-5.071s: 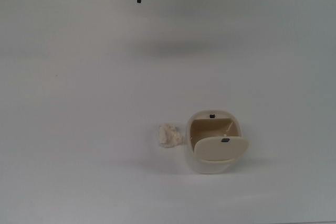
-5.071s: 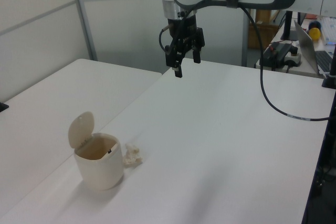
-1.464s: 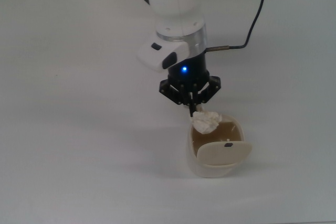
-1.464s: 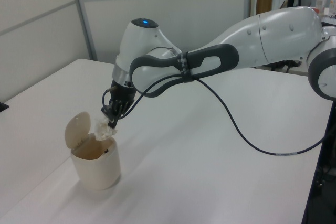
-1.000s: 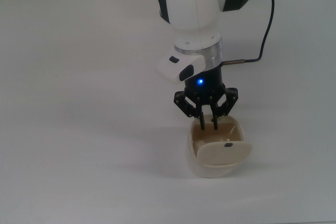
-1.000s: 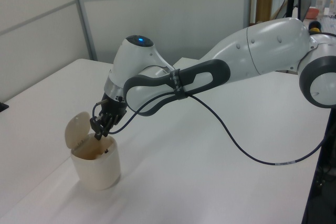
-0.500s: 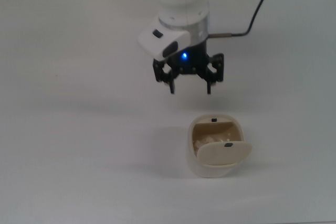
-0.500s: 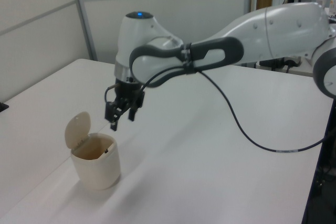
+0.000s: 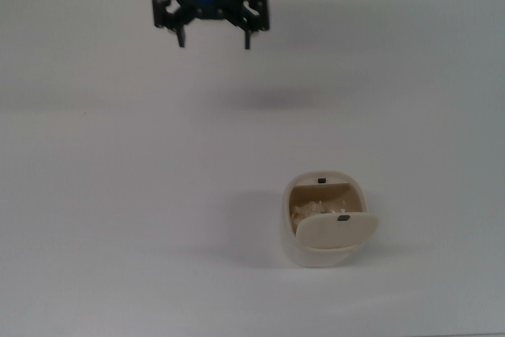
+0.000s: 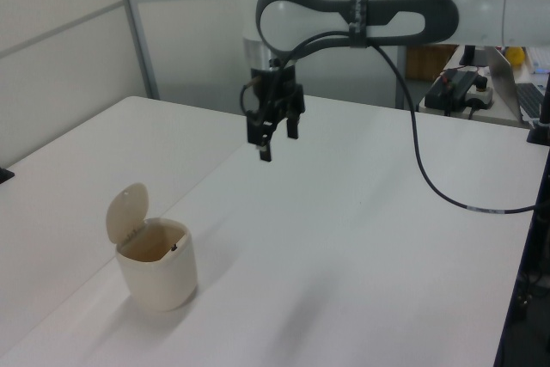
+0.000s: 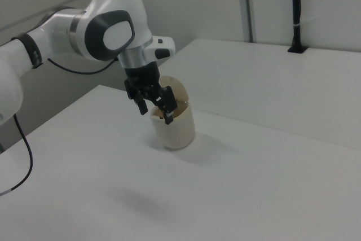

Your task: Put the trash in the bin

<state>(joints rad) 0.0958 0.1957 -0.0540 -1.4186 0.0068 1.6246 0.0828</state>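
One trash [image 9: 310, 210] wad inside one bin [image 9: 322, 252]

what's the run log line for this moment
trash: inside bin | lid: open | gripper: open, empty, raised away from bin

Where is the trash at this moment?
In the top view, the trash lies inside the bin, partly under the swing lid, low and right of centre.

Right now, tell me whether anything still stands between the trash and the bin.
Nothing does. The trash already lies inside the bin, under its raised lid. The gripper hangs open and empty, well clear of the bin, toward the top view's upper left.
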